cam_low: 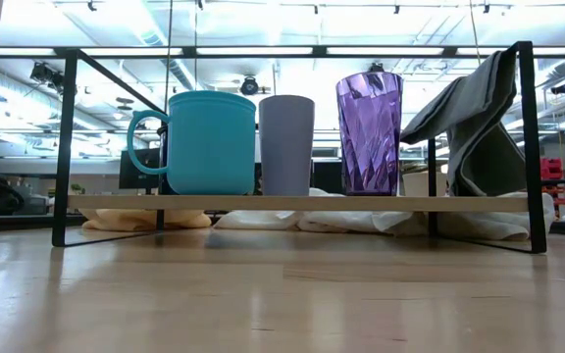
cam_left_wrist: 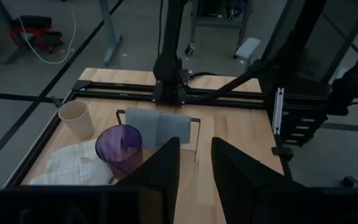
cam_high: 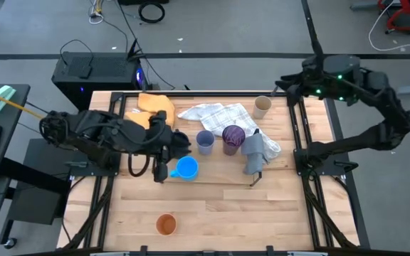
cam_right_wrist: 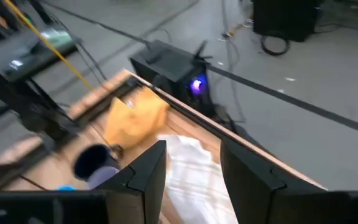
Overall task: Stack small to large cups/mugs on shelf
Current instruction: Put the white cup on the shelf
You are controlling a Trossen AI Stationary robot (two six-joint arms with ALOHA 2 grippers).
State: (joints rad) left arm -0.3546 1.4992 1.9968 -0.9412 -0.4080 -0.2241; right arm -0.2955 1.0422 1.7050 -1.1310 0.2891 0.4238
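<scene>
Three cups on shelf: the bright blue mug (cam_low: pixel 211 143), the pale lavender-blue cup (cam_low: pixel 286 144) and the purple cup (cam_low: pixel 369 132) are seen standing upright in a row on the shelf (cam_low: pixel 292 203) in the low view, the first two almost touching, the purple one a little apart.
Shelf cover: a grey cloth (cam_low: pixel 477 118) is draped over the shelf end beyond the purple cup.
Tan cup: it (cam_high: pixel 263 107) is found on the table (cam_high: pixel 219 213) near the far right corner, off the shelf, beside a white-checked cloth (cam_high: pixel 219 114).
Orange cup: it (cam_high: pixel 166 225) is noted alone near the front edge of the table, well apart from the shelf.
Yellow cloth: it (cam_high: pixel 155 105) lies at the far side, behind the left arm.
Left gripper: it (cam_high: pixel 168 151) is held high above the bright blue mug at the left end of the shelf; in the left wrist view its fingers (cam_left_wrist: pixel 160 168) are spread, with nothing between them.
Right gripper: it (cam_high: pixel 285 84) is moving high over the far right edge of the table, near the tan cup; in the right wrist view its fingers (cam_right_wrist: pixel 145 171) are parted and nothing is held.
Dark navy cup: a dark rim is glimpsed in the right wrist view, but it cannot be identified with certainty.
</scene>
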